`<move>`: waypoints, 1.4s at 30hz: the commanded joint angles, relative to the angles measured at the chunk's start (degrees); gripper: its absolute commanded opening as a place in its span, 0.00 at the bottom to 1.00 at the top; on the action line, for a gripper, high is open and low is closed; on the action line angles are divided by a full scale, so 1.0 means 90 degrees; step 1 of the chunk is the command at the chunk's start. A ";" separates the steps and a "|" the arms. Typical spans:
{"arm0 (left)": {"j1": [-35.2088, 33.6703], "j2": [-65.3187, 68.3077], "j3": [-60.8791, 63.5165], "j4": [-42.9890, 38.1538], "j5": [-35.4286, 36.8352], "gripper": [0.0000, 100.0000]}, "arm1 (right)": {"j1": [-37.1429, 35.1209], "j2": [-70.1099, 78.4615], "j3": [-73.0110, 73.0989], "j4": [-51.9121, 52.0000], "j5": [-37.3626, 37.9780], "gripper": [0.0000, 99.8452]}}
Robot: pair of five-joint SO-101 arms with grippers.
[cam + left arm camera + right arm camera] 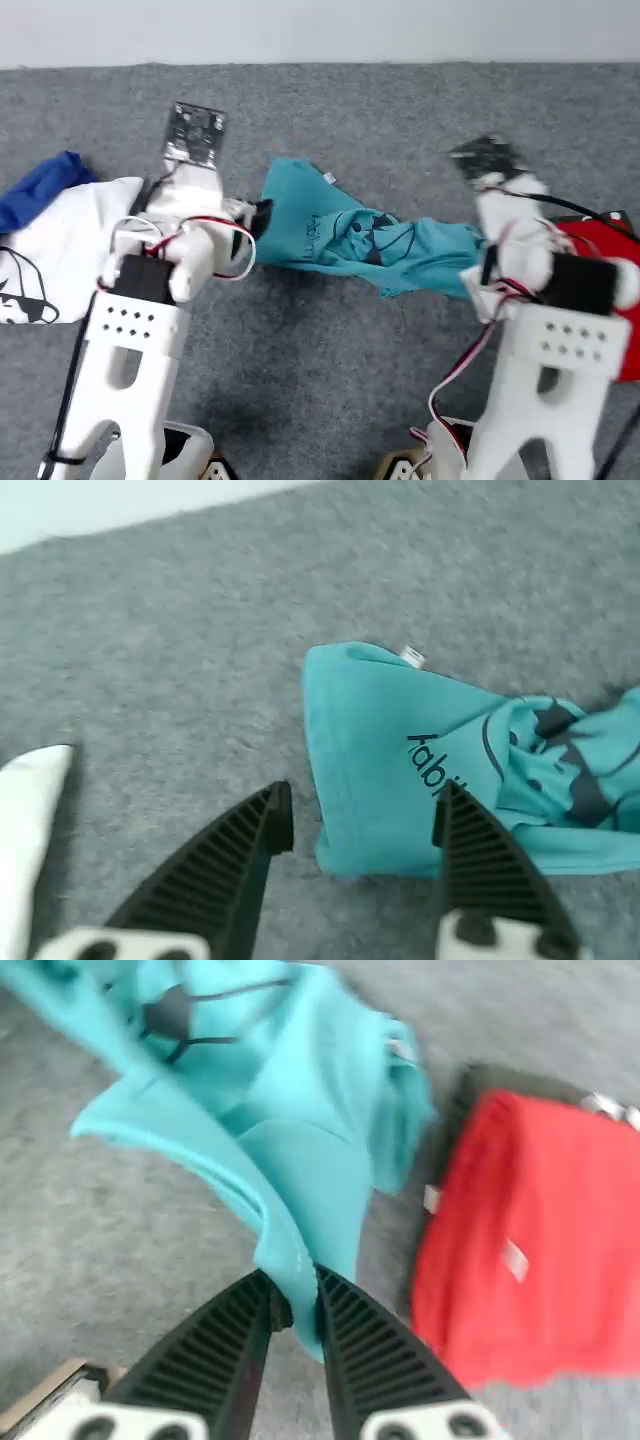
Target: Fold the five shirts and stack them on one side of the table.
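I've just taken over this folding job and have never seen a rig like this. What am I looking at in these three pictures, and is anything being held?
Two small robot arms stand side by side at a grey table. The high view looks down on both. The other two pictures come from a camera on each arm's wrist, looking along its black fingers. A teal shirt lies crumpled between the arms. The right gripper is shut on one edge of it. The left gripper is open at the shirt's other end and holds nothing. A white shirt and a blue shirt lie beside the left arm. A red shirt lies beside the right arm.
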 commanded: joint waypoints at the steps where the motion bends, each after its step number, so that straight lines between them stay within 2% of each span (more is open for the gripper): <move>1: 0.0410 -0.0049 0.0210 -0.0244 0.0039 0.24 | 0.0415 -0.0327 -0.0059 0.0259 0.0049 0.01; 6: 0.1065 0.0098 0.0991 -0.0518 0.0039 0.24 | 0.0894 -0.0591 -0.0332 0.0259 0.0049 0.01; 11: 0.1280 0.1358 0.1079 -0.0547 0.0039 0.24 | 0.1275 -0.0620 -0.0469 0.0259 0.0049 0.01; 23: 0.1270 0.5636 -0.2105 -0.0479 0.0029 0.24 | 0.1324 -0.0659 -0.0469 0.0259 0.0059 0.01; 28: 0.1123 0.6584 -0.3785 0.0537 0.0029 0.24 | 0.1597 -0.0669 -0.0469 0.0259 0.0137 0.01; 30: 0.0947 0.6818 -0.4234 0.0723 0.0029 0.24 | 0.1646 -0.0669 -0.0469 0.0259 0.0293 0.01; 35: 0.0576 0.6857 -0.4938 0.1905 0.0029 0.24 | 0.1871 -0.0620 -0.0469 0.0259 0.0361 0.01; 42: 0.0850 0.6857 -0.5944 0.3663 -0.0088 0.24 | 0.1880 -0.0620 -0.0459 0.0259 0.0352 0.01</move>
